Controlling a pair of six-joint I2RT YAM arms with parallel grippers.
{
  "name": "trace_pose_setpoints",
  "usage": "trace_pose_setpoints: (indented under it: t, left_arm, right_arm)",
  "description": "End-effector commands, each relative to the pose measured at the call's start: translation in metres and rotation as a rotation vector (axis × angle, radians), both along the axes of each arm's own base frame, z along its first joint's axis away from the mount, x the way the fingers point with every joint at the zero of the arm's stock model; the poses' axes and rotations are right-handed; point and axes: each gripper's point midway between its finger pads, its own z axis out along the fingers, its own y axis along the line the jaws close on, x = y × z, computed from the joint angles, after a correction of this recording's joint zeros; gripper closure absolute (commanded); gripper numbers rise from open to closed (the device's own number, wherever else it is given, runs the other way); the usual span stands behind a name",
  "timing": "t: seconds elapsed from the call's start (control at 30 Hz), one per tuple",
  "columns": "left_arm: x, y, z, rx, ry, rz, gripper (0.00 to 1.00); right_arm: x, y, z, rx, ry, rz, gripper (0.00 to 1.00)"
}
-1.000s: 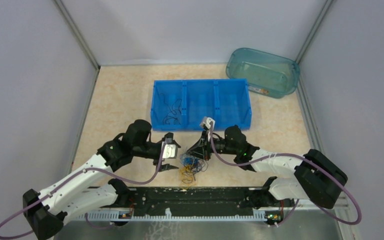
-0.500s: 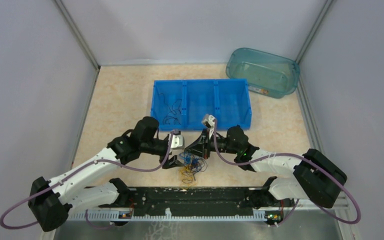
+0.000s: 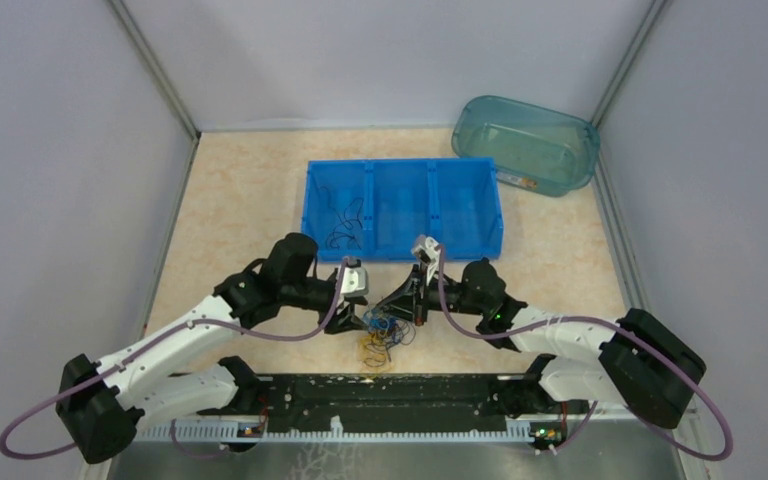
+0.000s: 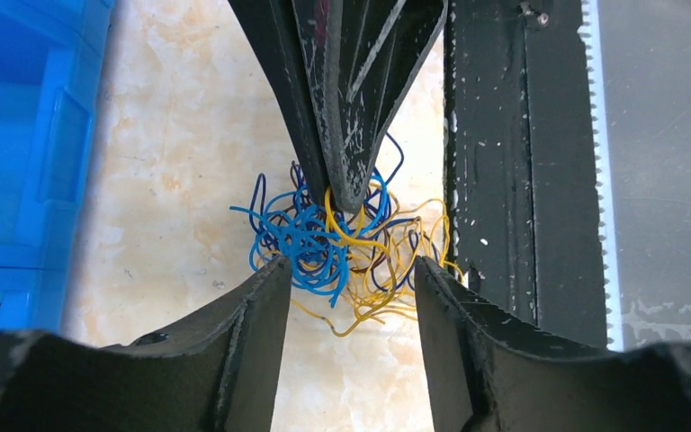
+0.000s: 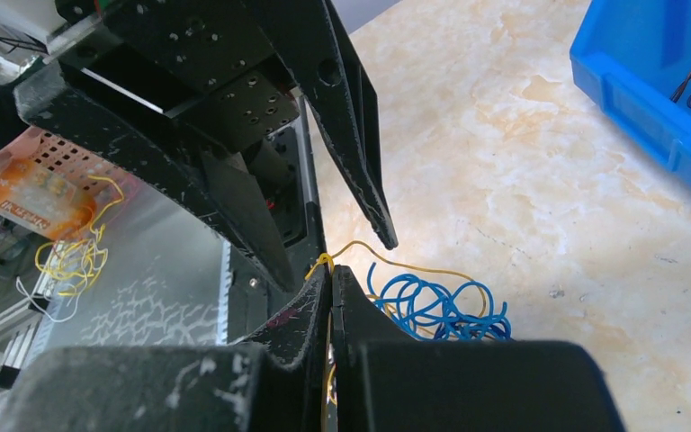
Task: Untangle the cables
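A fist-sized tangle of thin blue, yellow-orange and dark cables (image 3: 383, 332) lies on the beige table near the front rail; it also shows in the left wrist view (image 4: 342, 243) and the right wrist view (image 5: 436, 306). My right gripper (image 5: 330, 267) is shut on a yellow cable (image 5: 360, 246) at the top of the tangle; its tips show in the left wrist view (image 4: 346, 198). My left gripper (image 4: 351, 270) is open, its fingers either side of the tangle's near edge, empty. In the top view the left gripper (image 3: 358, 320) and right gripper (image 3: 397, 312) face each other over the tangle.
A blue three-compartment bin (image 3: 403, 207) stands behind the grippers, with a few dark wires (image 3: 345, 225) in its left compartment. A clear teal tub (image 3: 526, 143) sits at the back right. The black front rail (image 4: 522, 162) runs just beside the tangle.
My left gripper has closed partway at the tangle, and now straddles its edge. The right gripper has shifted slightly right while staying shut on the yellow cable.
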Motion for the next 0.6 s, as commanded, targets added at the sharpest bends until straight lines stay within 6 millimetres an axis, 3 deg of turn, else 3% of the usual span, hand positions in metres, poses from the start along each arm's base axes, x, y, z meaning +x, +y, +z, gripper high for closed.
trace_pose_setpoints:
  t: [0.0, 0.2, 0.57]
  left_arm:
    - [-0.004, -0.013, 0.028, -0.077, 0.012, -0.036, 0.38]
    - [-0.004, -0.014, 0.021, -0.072, 0.032, -0.04, 0.44]
    - [0.003, -0.014, 0.024, -0.073, 0.027, 0.016, 0.77]
  right_arm:
    - [-0.001, 0.002, 0.026, 0.079, -0.051, 0.017, 1.0]
    - [-0.001, 0.005, 0.032, 0.102, -0.047, 0.029, 1.0]
    - [-0.007, 0.005, 0.034, 0.106, -0.044, 0.045, 0.99]
